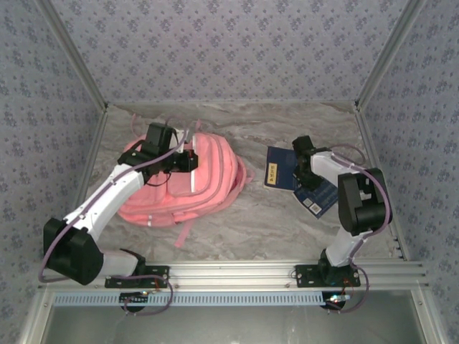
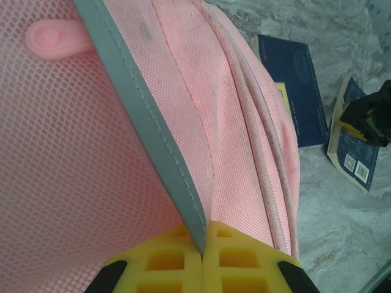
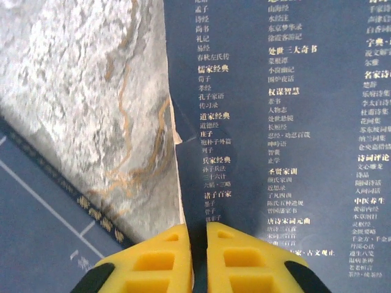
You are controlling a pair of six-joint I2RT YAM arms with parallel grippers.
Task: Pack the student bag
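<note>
The student bag (image 1: 201, 183), a soft pink backpack, lies on the left half of the table. My left gripper (image 1: 188, 159) is at its upper side, shut on the bag's grey reflective strip (image 2: 146, 122) and the pink fabric beside it; in the left wrist view the strip runs straight in between the yellow pads of the left gripper (image 2: 203, 241). My right gripper (image 3: 200, 235) is shut on the edge of a dark blue book (image 3: 287, 122) printed with pale Chinese text. In the top view the right gripper (image 1: 305, 174) sits over this book (image 1: 320, 198).
A second dark blue book (image 1: 276, 168) with a yellow label lies just left of the held one, between it and the bag; its corner shows too (image 3: 36, 238). Marbled tabletop (image 1: 280, 222) lies in front. Patterned walls close in the back and sides.
</note>
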